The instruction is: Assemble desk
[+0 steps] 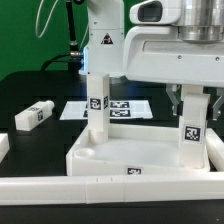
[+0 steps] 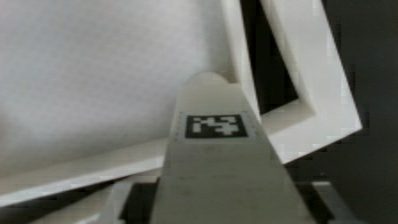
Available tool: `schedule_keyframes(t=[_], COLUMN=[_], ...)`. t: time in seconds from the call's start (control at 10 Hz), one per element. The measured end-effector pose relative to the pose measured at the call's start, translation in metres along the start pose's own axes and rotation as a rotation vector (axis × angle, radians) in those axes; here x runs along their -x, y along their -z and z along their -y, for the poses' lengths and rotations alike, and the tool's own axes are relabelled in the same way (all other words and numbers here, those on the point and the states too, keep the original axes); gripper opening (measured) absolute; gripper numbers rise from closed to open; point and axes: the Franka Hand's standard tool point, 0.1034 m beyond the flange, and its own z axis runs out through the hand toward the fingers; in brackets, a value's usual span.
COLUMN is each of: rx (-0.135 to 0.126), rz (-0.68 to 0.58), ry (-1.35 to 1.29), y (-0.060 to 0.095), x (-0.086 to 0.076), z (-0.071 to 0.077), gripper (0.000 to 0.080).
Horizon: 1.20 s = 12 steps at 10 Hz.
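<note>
The white rimmed tabletop (image 1: 105, 163) lies upside down near the front. One white tagged leg (image 1: 97, 100) stands upright in its back corner on the exterior view's left. My gripper (image 1: 193, 100) is shut on a second tagged leg (image 1: 193, 130), holding it upright at the tabletop's corner on the exterior view's right; I cannot tell if it is seated. In the wrist view the held leg (image 2: 217, 150) fills the middle between my fingers (image 2: 139, 195), above the tabletop (image 2: 89, 90) and its rim (image 2: 302, 70). A loose leg (image 1: 33, 115) lies on the black table at the exterior view's left.
The marker board (image 1: 125, 107) lies flat behind the tabletop. A long white border bar (image 1: 100, 190) runs along the front. Another white piece (image 1: 3, 145) shows at the exterior view's left edge. The robot's base stands at the back.
</note>
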Motion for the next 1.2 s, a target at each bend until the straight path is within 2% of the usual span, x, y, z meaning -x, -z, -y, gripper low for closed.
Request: schedule_keyframes(t=[0.4, 0.5, 0.6, 0.7, 0.8, 0.9, 1.0, 1.1, 1.2], rx=[0.024, 0.024, 0.023, 0.023, 0.025, 0.03, 0.008, -0.016, -0.027], rz=[-0.001, 0.0, 0.0, 0.0, 0.006, 0.027, 0.022, 0.022, 0.015], ry=[-0.172, -0.171, -0.171, -0.171, -0.174, -0.183, -0.148, -0.128, -0.126], y=[-0.001, -0.001, -0.001, -0.001, 0.001, 0.016, 0.033, 0.053, 0.065], x=[-0.009, -0.009, -0.009, -0.009, -0.008, -0.009, -0.015, -0.022, -0.029], z=[-0.015, -0.015, -0.014, -0.014, -0.015, -0.018, -0.024, -0.04, -0.055], gripper=[0.0289, 0.0335, 0.0509, 0.0509, 0.0615, 0.0642, 0.0642, 0.0648, 0.0648])
